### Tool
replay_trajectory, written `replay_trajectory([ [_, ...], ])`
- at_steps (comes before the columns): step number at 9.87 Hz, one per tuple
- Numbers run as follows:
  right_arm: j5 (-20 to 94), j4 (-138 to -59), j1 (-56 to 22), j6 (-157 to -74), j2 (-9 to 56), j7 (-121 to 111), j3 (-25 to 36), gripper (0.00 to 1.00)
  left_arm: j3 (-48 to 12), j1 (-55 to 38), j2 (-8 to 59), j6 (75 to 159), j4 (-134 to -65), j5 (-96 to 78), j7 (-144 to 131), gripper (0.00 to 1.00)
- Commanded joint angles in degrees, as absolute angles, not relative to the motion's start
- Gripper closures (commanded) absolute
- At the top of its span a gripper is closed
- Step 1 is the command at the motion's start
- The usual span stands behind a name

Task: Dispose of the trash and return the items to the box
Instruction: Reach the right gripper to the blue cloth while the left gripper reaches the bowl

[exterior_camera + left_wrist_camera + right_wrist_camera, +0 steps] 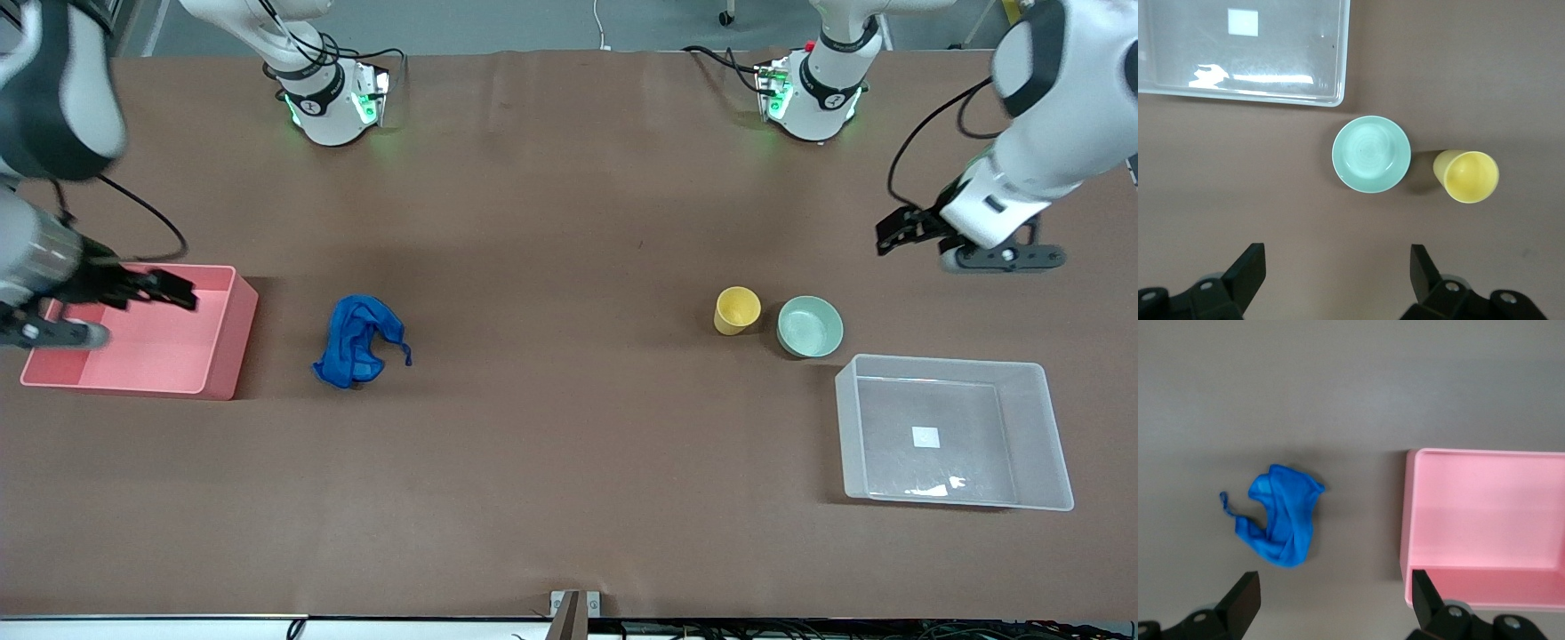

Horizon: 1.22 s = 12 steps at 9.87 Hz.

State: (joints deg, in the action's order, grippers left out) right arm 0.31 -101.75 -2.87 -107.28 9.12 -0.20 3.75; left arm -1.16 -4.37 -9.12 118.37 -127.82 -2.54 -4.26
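Note:
The blue rag (358, 341) lies crumpled on the brown table beside the pink bin; it also shows in the right wrist view (1281, 517). The yellow cup (736, 310) and the mint-green bowl (810, 326) stand upright side by side, close to a corner of the clear tub (1031, 436). The left wrist view shows the bowl (1371, 154), the cup (1466, 177) and the tub (1271, 93), which holds nothing but its white label. My left gripper (886, 236) (1337, 267) is open and empty over bare table, up from the bowl. My right gripper (173, 289) (1337, 593) is open and empty over the pink bin's rag-side edge.
The pink bin (222, 356) stands at the right arm's end of the table, with nothing in it; its wall shows in the right wrist view (1410, 520). Both arm bases stand along the table's edge farthest from the front camera.

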Motion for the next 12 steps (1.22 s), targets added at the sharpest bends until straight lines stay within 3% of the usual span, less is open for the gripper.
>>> replay_trajectory([
  [1, 0.8, -109.2, -5.4, -118.0, 12.7, 0.3, 4.0, 0.0, -1.1, -4.3, -7.3, 132.9, -139.1, -3.3, -2.3, 0.04],
  [5, 1.2, -121.2, -7.2, -142.6, 20.5, 1.8, 2.7, 0.0, -1.1, -4.2, 7.3, 151.4, -141.5, -3.0, -2.2, 0.05],
  [9, 1.2, -121.2, -7.2, -143.4, 23.7, 8.2, -0.8, 0.0, -1.2, -4.2, 16.9, 160.8, -141.0, -2.8, -2.2, 0.1],
  [10, 1.2, -121.3, -7.0, -143.4, 24.3, 8.2, -0.8, 0.0, -1.2, -4.3, 18.0, 161.6, -140.9, -2.8, -2.3, 0.32],
  [11, 1.2, -121.6, -7.1, -143.4, 24.4, 8.2, -0.8, 0.0, -1.2, -4.3, 18.4, 161.6, -140.7, -2.8, -2.3, 0.7],
  [12, 1.2, -122.3, -7.1, -143.4, 24.7, 8.2, -0.9, 0.05, -1.2, -4.3, 18.5, 161.6, -140.7, -2.8, -2.2, 0.86],
])
